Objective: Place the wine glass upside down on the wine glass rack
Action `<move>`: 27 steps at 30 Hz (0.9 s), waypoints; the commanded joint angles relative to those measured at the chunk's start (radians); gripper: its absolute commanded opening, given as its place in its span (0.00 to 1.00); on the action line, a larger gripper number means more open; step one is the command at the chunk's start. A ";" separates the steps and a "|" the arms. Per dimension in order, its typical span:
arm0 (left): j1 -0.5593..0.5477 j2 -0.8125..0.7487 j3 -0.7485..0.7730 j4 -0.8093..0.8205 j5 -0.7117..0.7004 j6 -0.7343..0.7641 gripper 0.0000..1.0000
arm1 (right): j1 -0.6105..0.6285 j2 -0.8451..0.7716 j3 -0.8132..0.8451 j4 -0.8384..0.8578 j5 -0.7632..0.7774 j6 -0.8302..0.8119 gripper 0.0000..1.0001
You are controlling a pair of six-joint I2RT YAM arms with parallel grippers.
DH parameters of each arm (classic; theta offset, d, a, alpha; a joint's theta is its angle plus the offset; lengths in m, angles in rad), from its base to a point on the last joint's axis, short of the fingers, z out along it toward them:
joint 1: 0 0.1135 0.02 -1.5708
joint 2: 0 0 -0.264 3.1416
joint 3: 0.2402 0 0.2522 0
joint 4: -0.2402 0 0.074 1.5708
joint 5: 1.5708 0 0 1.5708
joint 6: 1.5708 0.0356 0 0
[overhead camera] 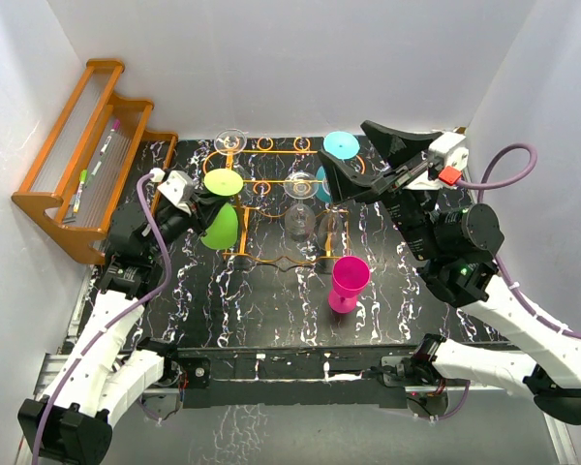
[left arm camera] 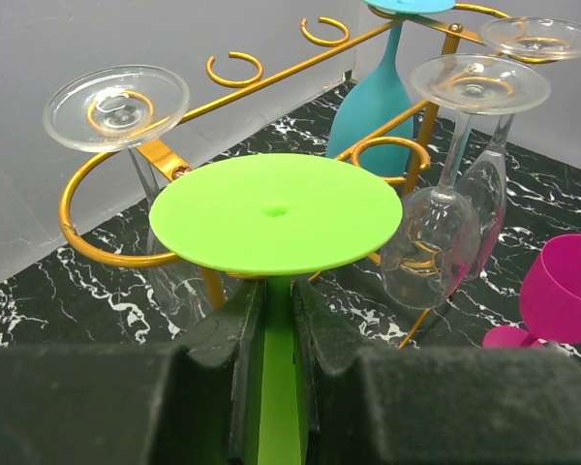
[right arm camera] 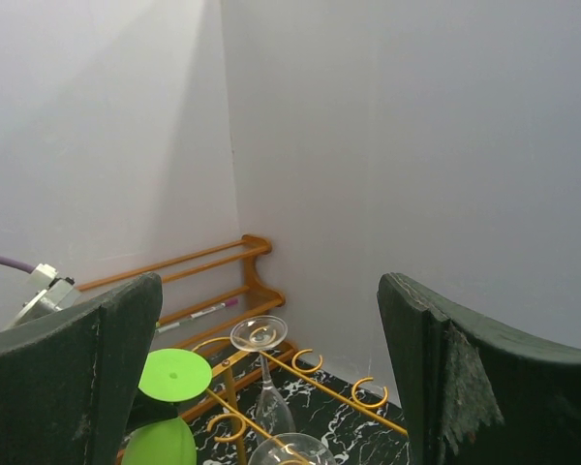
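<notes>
Thin orange wire rack [overhead camera: 283,152]: slots at back-left and centre hold clear upside-down hanging glasses [overhead camera: 300,186], and a teal glass [overhead camera: 340,145] hangs at its back-right. Lime-green plastic wine glass [overhead camera: 223,181] crowds its left edge. Wide-spread right gripper [overhead camera: 345,143] overhangs its right end. Pink goblet [overhead camera: 349,279] stands off its near-right corner. Bare black marble tabletop [overhead camera: 261,300] lies off its near-left.

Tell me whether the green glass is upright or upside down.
Upside down: the green glass has its flat foot on top and bowl below, its stem clamped in the left claw.

Bright, even overhead light; soft shadows; sharp focus
</notes>
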 commanded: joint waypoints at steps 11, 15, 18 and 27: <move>0.006 0.014 0.022 0.024 -0.039 0.043 0.00 | 0.005 -0.031 -0.017 0.044 0.005 0.010 0.98; 0.006 0.014 0.014 0.022 -0.046 0.039 0.00 | 0.005 -0.031 -0.016 0.036 0.007 0.009 0.98; 0.005 0.008 0.011 0.019 -0.051 0.039 0.09 | 0.005 -0.032 -0.020 0.028 0.013 0.010 0.98; 0.006 -0.016 0.001 0.009 -0.094 0.048 0.40 | 0.005 -0.049 -0.060 -0.031 0.042 0.036 0.98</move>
